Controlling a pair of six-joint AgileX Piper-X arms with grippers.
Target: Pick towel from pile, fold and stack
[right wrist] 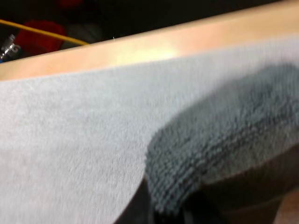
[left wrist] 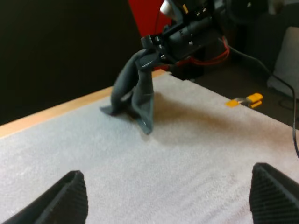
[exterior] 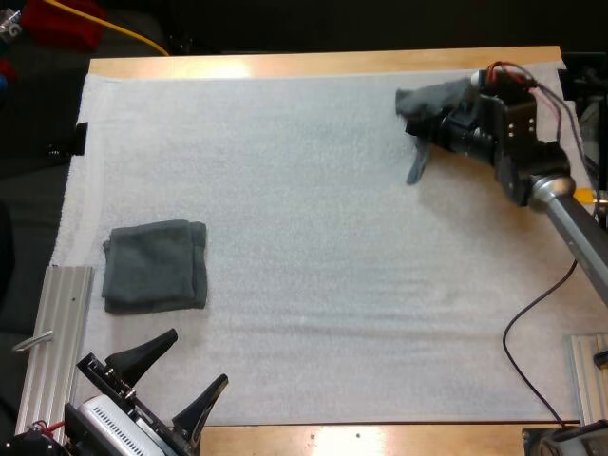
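A dark grey-green towel [exterior: 432, 104] is lifted off the white mat at the far right, with one corner trailing down to the mat. My right gripper [exterior: 425, 125] is shut on the towel [left wrist: 135, 91], which hangs crumpled from its fingers; up close its pile [right wrist: 219, 144] bulges between them. A folded towel [exterior: 155, 265] lies flat on the mat at the near left. My left gripper [exterior: 173, 372] hovers at the near left edge, open, its fingertips [left wrist: 70, 198] wide apart over bare mat.
The white mat [exterior: 313, 247] covers most of the wooden table [exterior: 323, 64]. Aluminium rails [exterior: 52, 342] flank the near corners. A yellow cable [exterior: 114, 33] and red objects lie beyond the far edge.
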